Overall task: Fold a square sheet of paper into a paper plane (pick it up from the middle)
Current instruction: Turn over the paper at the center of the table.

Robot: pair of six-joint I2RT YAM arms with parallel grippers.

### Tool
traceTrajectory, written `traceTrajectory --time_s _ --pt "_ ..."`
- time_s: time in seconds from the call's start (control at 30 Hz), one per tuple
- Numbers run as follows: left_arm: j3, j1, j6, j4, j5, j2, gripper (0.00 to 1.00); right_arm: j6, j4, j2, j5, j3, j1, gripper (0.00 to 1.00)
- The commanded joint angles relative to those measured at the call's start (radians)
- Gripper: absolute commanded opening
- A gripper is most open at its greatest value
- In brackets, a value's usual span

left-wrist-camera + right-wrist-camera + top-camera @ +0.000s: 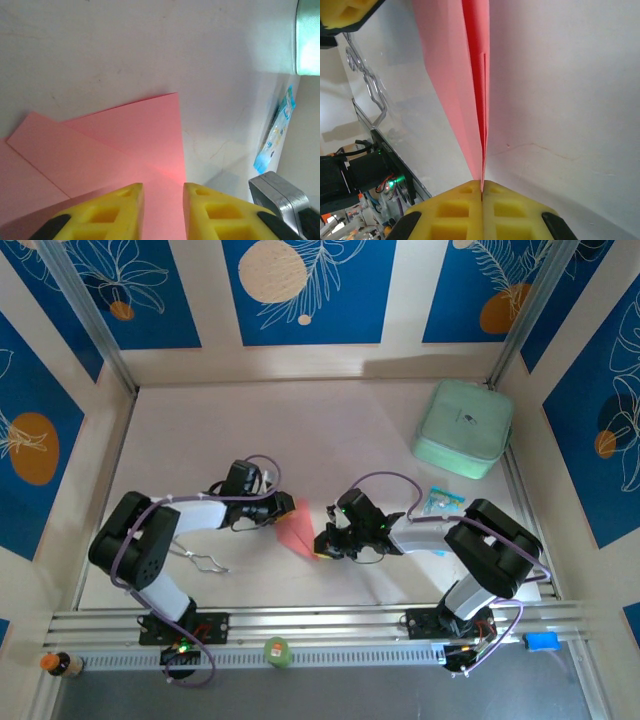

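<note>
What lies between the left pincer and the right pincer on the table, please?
The folded pink-red paper spans that stretch in the top view, from the left pincer to the right pincer, which pinches its creased edge.

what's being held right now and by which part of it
The right gripper pinches the folded pink paper by its narrow end; the left gripper is open, gripping nothing.

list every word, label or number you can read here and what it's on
Nothing here can be read.
The blue-and-white packet: printing, too blurred to read.
The mint-green case: small dark mark on its lid, too small to read.
The pink-red paper: plain, no print.
</note>
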Motion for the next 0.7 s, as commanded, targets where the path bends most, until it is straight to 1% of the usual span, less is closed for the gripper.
traceTrajectory --time_s 0.0,0.33,0.67 --pt "0.023 0.009 0.027 -0.052 -0.028 -0.043 0.31 -0.033 -0.061 -0.029 0.026 0.003 0.006 0.02" --pt "0.017 0.009 0.063 -0.119 -0.106 -0.139 0.34 -0.082 -0.172 -0.077 0.123 0.028 0.02 0.01" --pt "-0.003 0.009 0.076 -0.139 -0.163 -0.24 0.36 -0.142 -0.286 -0.136 0.232 0.062 0.026 0.01"
